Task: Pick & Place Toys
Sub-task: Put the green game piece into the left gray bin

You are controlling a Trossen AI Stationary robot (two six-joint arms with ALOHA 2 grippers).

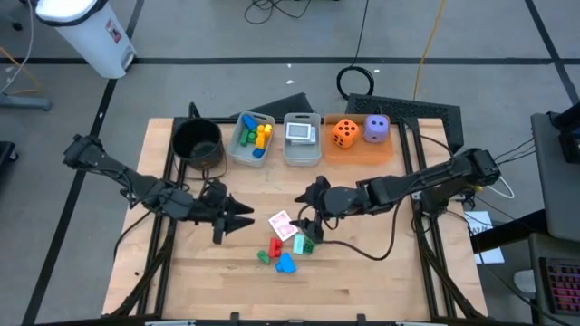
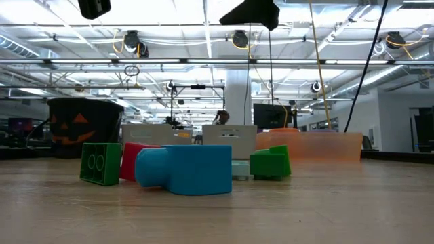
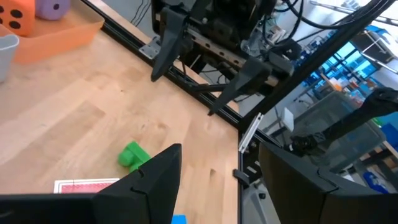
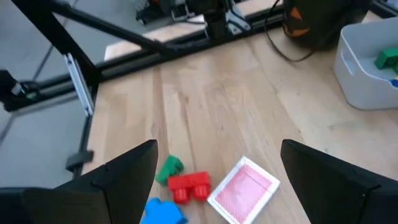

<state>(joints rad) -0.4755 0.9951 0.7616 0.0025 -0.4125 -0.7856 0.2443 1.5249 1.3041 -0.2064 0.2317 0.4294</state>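
Loose toys lie on the table's near middle: a red-backed playing card (image 1: 283, 224), a red block (image 1: 275, 246), a blue block (image 1: 285, 263) and two green blocks (image 1: 264, 257) (image 1: 306, 243). My left gripper (image 1: 245, 217) hovers open just left of the card, pointing right. My right gripper (image 1: 302, 210) hovers open just right of the card, pointing left. The right wrist view shows the card (image 4: 244, 190), red block (image 4: 189, 186), a green block (image 4: 169, 169) and the blue block (image 4: 163, 211) below its open gripper (image 4: 219, 149). The left wrist view shows my open left gripper (image 3: 230, 186) above a green block (image 3: 132, 154).
Along the far edge stand a black pot (image 1: 198, 143), a clear bin with coloured blocks (image 1: 252, 138), a clear bin with cards (image 1: 302, 138), and a flat orange tray (image 1: 358, 149) holding an orange die (image 1: 344, 132) and a purple die (image 1: 376, 128). Bare wood lies toward the near edge.
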